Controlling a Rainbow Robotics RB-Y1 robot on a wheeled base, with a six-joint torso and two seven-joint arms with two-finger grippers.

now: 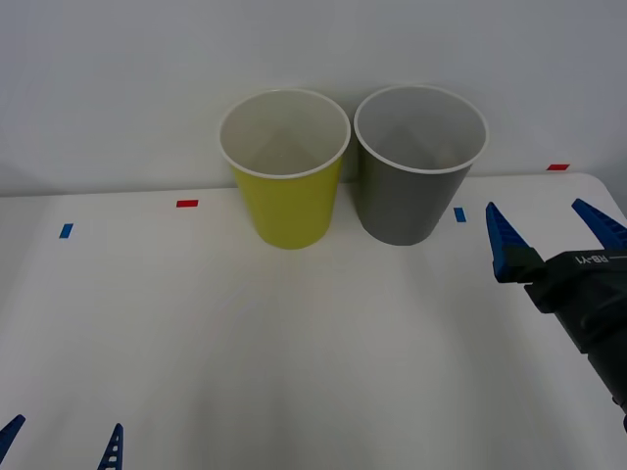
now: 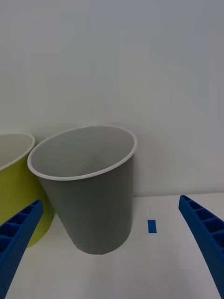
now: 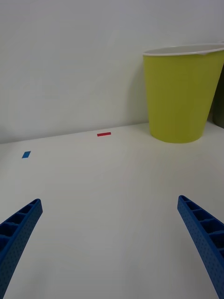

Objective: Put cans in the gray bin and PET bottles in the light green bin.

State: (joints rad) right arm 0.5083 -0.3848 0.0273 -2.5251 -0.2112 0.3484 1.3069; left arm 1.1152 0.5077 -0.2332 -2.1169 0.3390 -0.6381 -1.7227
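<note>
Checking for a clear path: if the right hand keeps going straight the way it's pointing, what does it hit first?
Most likely the gray bin: it stands ahead between the open fingers of the right hand, slightly off-centre. Depth is hard to judge.

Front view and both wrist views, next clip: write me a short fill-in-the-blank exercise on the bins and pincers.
1. The light green bin stands to the robot's ____ of the gray bin.
2. Both bins stand ____ on the table.
3. The right pincer is open and holds ____.
4. The left pincer, at the table's near edge, is ____.

Missing words: left; upright; nothing; open
</note>
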